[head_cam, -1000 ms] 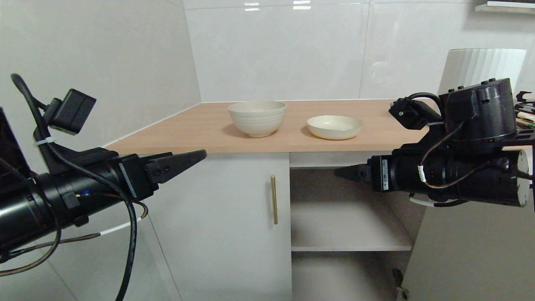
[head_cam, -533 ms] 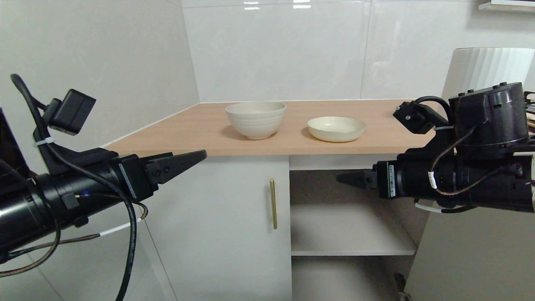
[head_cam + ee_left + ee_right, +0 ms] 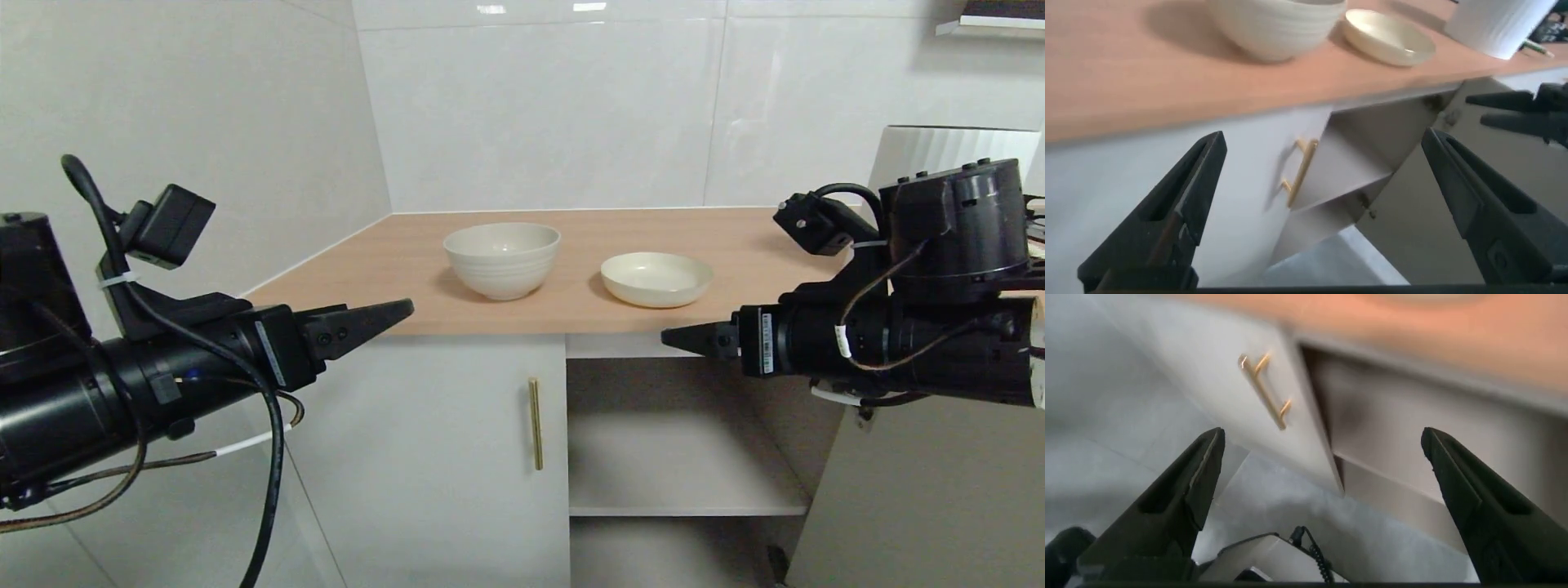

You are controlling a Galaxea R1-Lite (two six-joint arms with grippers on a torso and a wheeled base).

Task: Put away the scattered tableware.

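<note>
Two grippers nearest cam: left gripper [image 3: 406, 309] and right gripper [image 3: 671, 335], both w/ fingers spread wide, released, at approx. counter-edge height, tips pointing toward each other, well apart. Behind them a white cabinet [image 3: 424, 457] — left door shut w/ brass handle [image 3: 535, 424], right compartment open, shelf [image 3: 686, 478] inside. Wood counter [image 3: 392, 261] on top, set in a corner of white tiled walls [image 3: 539, 114]. On the counter: bowl [image 3: 501, 260], off-white, deep, ribbed outside, upright. Near it to the right, not touching — shallow cream plate [image 3: 656, 278]. White ribbed container [image 3: 939, 147] far right.
</note>
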